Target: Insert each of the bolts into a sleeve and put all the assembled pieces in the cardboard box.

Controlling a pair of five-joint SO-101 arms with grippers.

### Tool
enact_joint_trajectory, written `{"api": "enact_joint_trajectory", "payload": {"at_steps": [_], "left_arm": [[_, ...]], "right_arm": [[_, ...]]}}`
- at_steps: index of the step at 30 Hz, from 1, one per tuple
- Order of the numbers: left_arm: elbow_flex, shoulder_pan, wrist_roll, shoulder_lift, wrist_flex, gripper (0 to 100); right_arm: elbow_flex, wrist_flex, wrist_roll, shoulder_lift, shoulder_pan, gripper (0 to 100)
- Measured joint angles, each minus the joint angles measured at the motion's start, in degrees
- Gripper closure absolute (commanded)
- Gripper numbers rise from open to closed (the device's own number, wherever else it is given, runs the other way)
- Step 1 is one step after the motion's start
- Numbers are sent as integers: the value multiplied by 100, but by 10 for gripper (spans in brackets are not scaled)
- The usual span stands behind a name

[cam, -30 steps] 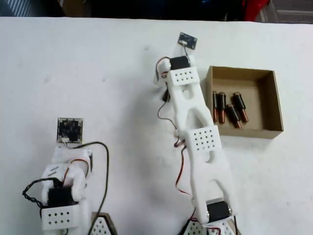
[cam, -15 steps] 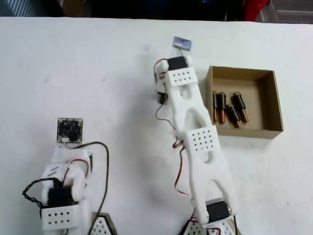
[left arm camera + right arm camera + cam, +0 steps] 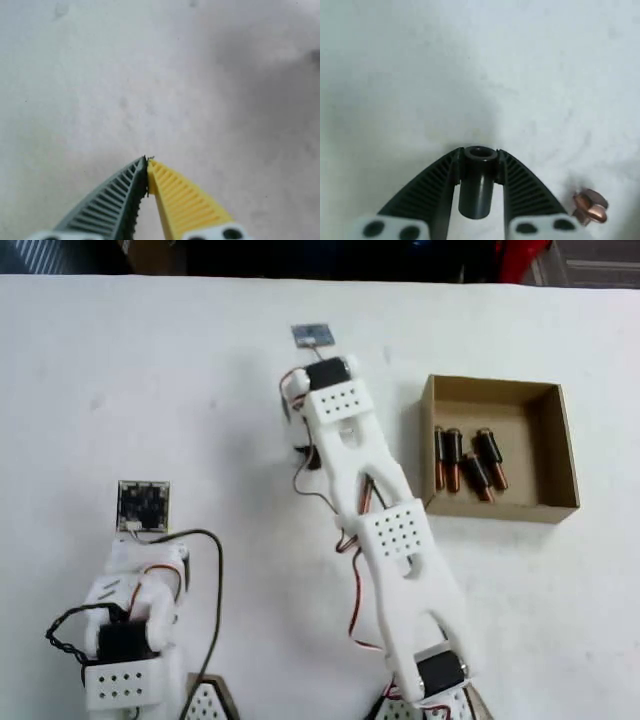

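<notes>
My right gripper (image 3: pixel 479 153) is shut on a black sleeve (image 3: pixel 478 186), held upright between its dark fingers just above the white table. A copper bolt (image 3: pixel 590 206) lies on the table close beside it. In the high view the right arm (image 3: pixel 340 425) stretches up the middle of the table, left of the cardboard box (image 3: pixel 553 445). Several black-and-copper assembled pieces (image 3: pixel 465 462) lie inside the box. My left gripper (image 3: pixel 146 162) is shut with nothing in it, its grey and yellow tips touching over bare table. The left arm (image 3: pixel 130 625) is folded at the near left.
The white table (image 3: pixel 150 370) stretches wide on the far left and around the box. A dark room edge runs along the back of the table. Loose arm cables (image 3: pixel 215 570) hang beside both arms near the front.
The right arm has swung to the left, away from the cardboard box, its wrist shifting about a hand's width. The left arm has kept still.
</notes>
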Motion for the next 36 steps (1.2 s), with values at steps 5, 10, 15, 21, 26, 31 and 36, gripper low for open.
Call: {"api": "enact_joint_trajectory", "payload": {"at_steps": [5,10,15,21,26,31,36], "left_arm": [[0,0,0,0,0,976],[0,0,0,0,0,976],[0,0,0,0,0,976],[0,0,0,0,0,976],[0,0,0,0,0,976],[0,0,0,0,0,976],[0,0,0,0,0,976]], "right_arm": [[545,0,70,-721,-35,982],[1741,0,97,-1793,-325,982],[2927,0,105,-3147,-404,981],[4466,0,246,-4818,-404,981],[5758,-35,607,-5960,-404,981],[7279,-615,659,-6796,-404,981],[8712,-1468,659,-7455,-404,981]]}}
